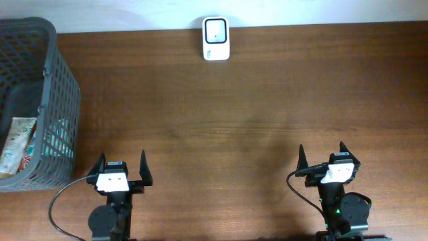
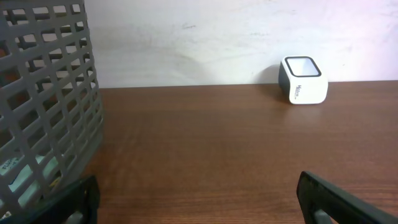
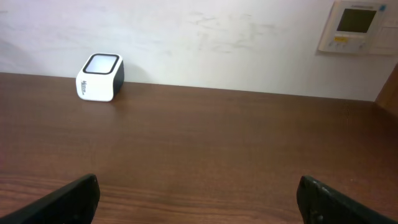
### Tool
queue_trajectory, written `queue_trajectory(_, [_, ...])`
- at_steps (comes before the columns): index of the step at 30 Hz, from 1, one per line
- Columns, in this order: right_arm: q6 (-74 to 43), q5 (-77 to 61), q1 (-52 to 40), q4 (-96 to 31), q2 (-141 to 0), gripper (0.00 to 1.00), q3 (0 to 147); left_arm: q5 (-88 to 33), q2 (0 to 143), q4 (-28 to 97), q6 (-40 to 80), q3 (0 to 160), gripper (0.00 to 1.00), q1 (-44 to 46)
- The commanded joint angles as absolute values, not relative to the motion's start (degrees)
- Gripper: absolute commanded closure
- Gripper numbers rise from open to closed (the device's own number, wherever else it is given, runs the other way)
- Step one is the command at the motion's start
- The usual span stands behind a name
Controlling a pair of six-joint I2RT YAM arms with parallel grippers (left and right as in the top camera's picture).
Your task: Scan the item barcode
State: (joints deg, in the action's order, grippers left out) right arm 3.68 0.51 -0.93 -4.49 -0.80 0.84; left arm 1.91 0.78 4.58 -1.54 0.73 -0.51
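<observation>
The barcode scanner (image 1: 216,39), a small white box with a dark-rimmed window, stands at the table's far edge; it also shows as the scanner (image 2: 303,80) and the scanner (image 3: 100,77) in the wrist views. An item, a printed packet (image 1: 17,144), lies inside the grey mesh basket (image 1: 60,100) at the left. My left gripper (image 1: 122,166) hovers open near the front edge, just right of the basket, nothing between its fingers. My right gripper (image 1: 322,155) is open too, at the front right, holding nothing.
The basket's mesh wall (image 2: 50,106) fills the left of the left wrist view, close to the left finger. A brown wooden table (image 1: 254,114) stretches between the arms and the scanner. A wall control panel (image 3: 354,25) hangs at the far right.
</observation>
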Motion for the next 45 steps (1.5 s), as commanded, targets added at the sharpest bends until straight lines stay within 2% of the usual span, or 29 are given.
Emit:
queue_trajectory(1, [4.08,0.62,-1.1,-4.64,-0.36,0.01,0.32,1.26,0.3,4.82,-2.44,0.54,0.01,-0.93])
queue_trajectory(34, [4.08,0.62,-1.1,-4.64,-0.36,0.01,0.32,1.06,0.3,4.29,-2.22,0.54,0.01,-0.93])
queue_trajectory(39, [4.08,0.6,-1.1,-4.64,-0.36,0.01,0.32,-18.41,0.3,-2.81,1.91,0.54,0.01,-0.91])
queue_trajectory(42, [4.08,0.6,-1.1,-4.64,-0.36,0.01,0.32,-30.74,0.3,-22.83,1.98,0.54,0.01,-0.91])
queue_trajectory(45, [4.08,0.6,-1.1,-4.64,-0.36,0.01,0.32,-27.03,0.3,-40.25,2.37,1.28,0.01,-0.93])
